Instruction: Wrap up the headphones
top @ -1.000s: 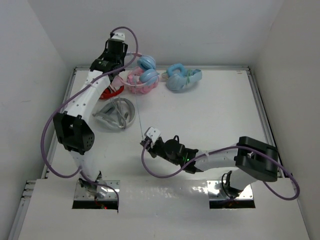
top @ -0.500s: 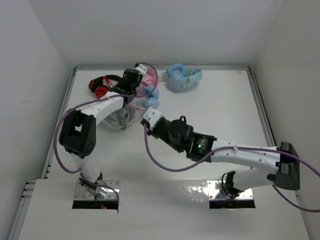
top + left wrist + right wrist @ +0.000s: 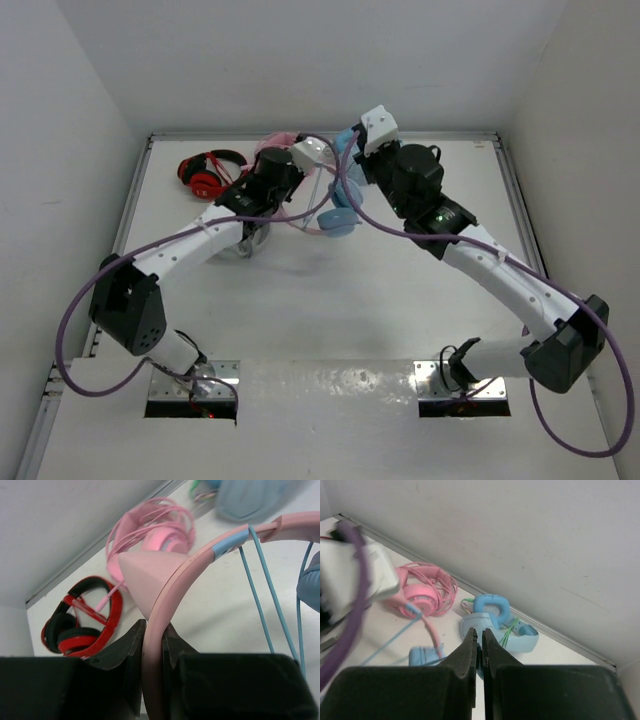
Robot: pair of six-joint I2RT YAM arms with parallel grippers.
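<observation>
The headphones have a thin pink cat-ear headband, light blue earcups and a thin teal cable. They hang above the back middle of the table. My left gripper is shut on the headband just below a cat ear. My right gripper is beside it at the back, above the earcups. Its jaws are closed on a thin dark-teal bit of the cable. The cable runs from the headband toward the camera.
Red headphones lie at the back left. An all-pink pair and an all-light-blue pair lie along the back wall. A grey pair sits under my left arm. White walls close the table's back and sides.
My left gripper carried the headphones right, off the back-left spot. My right arm swung from the table's front middle up to the back, next to the left gripper.
</observation>
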